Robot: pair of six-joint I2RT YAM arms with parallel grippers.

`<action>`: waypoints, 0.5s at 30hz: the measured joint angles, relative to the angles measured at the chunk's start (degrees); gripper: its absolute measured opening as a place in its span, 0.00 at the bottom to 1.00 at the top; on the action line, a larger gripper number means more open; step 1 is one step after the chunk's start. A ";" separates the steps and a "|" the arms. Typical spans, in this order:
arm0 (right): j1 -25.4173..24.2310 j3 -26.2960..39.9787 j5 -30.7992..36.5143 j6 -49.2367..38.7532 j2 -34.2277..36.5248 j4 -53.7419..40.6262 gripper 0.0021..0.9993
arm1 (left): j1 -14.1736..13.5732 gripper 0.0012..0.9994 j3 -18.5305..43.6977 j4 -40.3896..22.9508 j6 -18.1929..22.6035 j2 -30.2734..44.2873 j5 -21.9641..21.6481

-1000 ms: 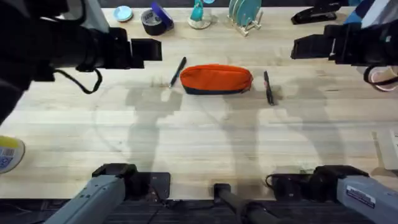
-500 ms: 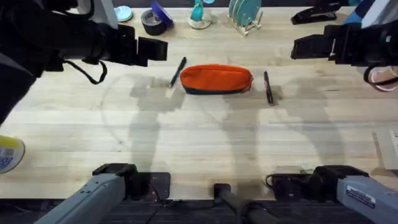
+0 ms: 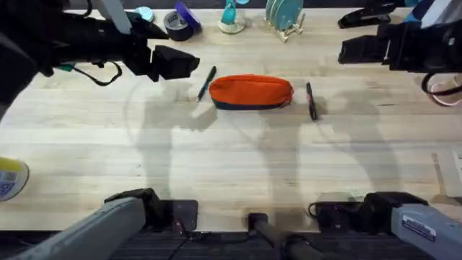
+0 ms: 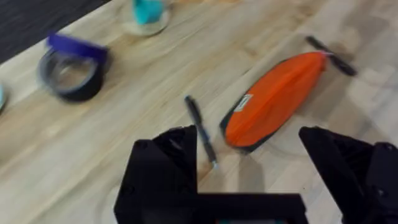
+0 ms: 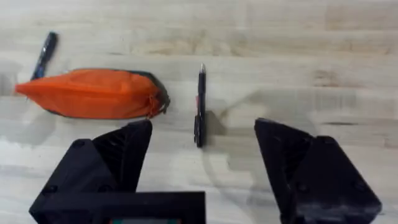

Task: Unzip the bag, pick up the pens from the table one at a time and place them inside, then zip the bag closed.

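The orange bag (image 3: 250, 92) lies zipped on the table (image 3: 231, 159), also seen as the bag (image 4: 273, 99) and the bag (image 5: 93, 93). One black pen (image 3: 206, 82) rests just left of it, the same pen (image 4: 201, 129). Another pen (image 3: 311, 100) lies to its right, the same pen (image 5: 200, 106). My left gripper (image 3: 177, 63) hovers open, up and left of the left pen. My right gripper (image 3: 361, 50) is open, raised to the right of the bag. In the wrist views the left gripper (image 4: 249, 177) and right gripper (image 5: 202, 162) hold nothing.
Along the back edge stand a black tape roll with a purple piece (image 3: 180, 23), a teal figure (image 3: 231, 18), a dish rack (image 3: 285, 18) and a black stapler (image 3: 367, 16). A yellow-and-white container sits at the left front.
My left arm has swung to the right and toward the left pen. The right arm, bag and pens have stayed put.
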 joint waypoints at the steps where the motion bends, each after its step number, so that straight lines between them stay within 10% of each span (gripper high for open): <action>1: 0.00 0.00 0.00 0.00 -0.02 0.42 1.00 | 0.35 0.99 0.00 0.00 2.18 1.15 2.10; 15: 0.00 0.06 0.00 0.00 -0.01 1.68 1.00 | 0.60 0.99 0.00 0.24 32.95 22.82 23.72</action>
